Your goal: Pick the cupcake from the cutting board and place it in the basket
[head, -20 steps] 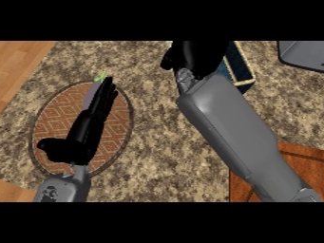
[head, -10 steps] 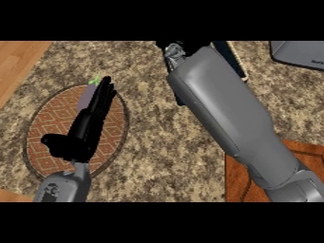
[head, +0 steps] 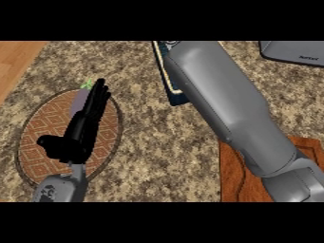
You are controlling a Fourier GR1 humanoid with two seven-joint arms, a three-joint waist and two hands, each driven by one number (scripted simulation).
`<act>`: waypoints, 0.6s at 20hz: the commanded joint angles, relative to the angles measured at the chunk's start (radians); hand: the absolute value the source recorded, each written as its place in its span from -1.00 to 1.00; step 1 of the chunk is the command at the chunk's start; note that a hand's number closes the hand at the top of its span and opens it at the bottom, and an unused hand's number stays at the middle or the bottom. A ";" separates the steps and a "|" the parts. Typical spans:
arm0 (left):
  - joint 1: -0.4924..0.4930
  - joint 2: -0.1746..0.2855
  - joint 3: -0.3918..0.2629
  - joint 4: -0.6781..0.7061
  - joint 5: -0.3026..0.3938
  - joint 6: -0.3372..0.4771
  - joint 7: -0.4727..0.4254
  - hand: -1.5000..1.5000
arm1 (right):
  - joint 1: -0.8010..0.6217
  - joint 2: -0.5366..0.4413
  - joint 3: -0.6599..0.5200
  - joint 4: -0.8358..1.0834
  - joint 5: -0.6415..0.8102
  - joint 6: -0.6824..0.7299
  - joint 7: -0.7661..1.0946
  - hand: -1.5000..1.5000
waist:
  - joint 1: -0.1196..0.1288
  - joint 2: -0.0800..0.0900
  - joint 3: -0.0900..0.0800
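Observation:
My left hand [head: 80, 129] is open, its straight fingers lying over an oval brown woven basket [head: 38, 142] at the left. A small lilac thing with a green tip [head: 84, 91] shows just beside those fingers; I cannot tell what it is. My right forearm [head: 227, 109] runs from the lower right up to the top edge, where only a dark bit of the right hand [head: 167, 44] shows. The wooden cutting board [head: 257, 185] lies at the lower right, partly under that arm. No cupcake is visible.
A dark flat object with a blue edge [head: 171, 85] lies under the right forearm near the top. A grey appliance [head: 301, 53] sits at the top right. The counter is speckled stone, with a wood strip [head: 3, 66] at the left.
The right arm has stretched farther away, carrying its hand from plain view up to the top edge. The left hand has stayed over the basket.

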 commanded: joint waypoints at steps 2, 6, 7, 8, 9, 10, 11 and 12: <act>0.004 -0.003 0.006 -0.009 -0.004 0.015 0.010 0.00 | -0.033 0.011 0.017 0.068 0.003 -0.077 0.249 1.00 | -0.016 -0.003 0.001; 0.045 0.026 0.038 -0.018 0.023 -0.010 -0.017 0.00 | -0.032 0.011 -0.018 0.120 0.002 -0.087 0.249 1.00 | -0.044 -0.005 0.002; 0.041 0.018 0.023 -0.028 0.009 0.000 -0.006 0.00 | -0.021 0.011 0.015 0.115 -0.011 -0.093 0.249 1.00 | -0.042 -0.009 0.003; 0.043 0.013 0.028 -0.013 0.004 0.009 -0.029 0.00 | -0.044 0.011 0.000 0.131 -0.012 -0.069 0.249 1.00 | -0.047 -0.008 0.002; 0.037 0.003 0.024 -0.019 -0.008 0.029 -0.014 0.00 | -0.010 0.011 0.023 0.131 -0.020 -0.094 0.249 1.00 | -0.060 -0.009 0.003; 0.026 0.037 0.059 -0.008 0.013 0.003 -0.028 0.00 | -0.009 0.011 0.022 0.135 -0.043 -0.080 0.249 1.00 | -0.057 -0.008 0.003; 0.071 0.024 0.045 -0.014 0.013 0.007 -0.032 0.00 | 0.007 0.011 0.026 0.147 -0.051 -0.085 0.249 1.00 | -0.059 -0.009 0.003; 0.007 0.032 0.055 -0.003 0.023 -0.004 -0.003 0.00 | -0.008 0.011 0.035 0.156 -0.069 -0.076 0.249 1.00 | -0.058 -0.006 0.003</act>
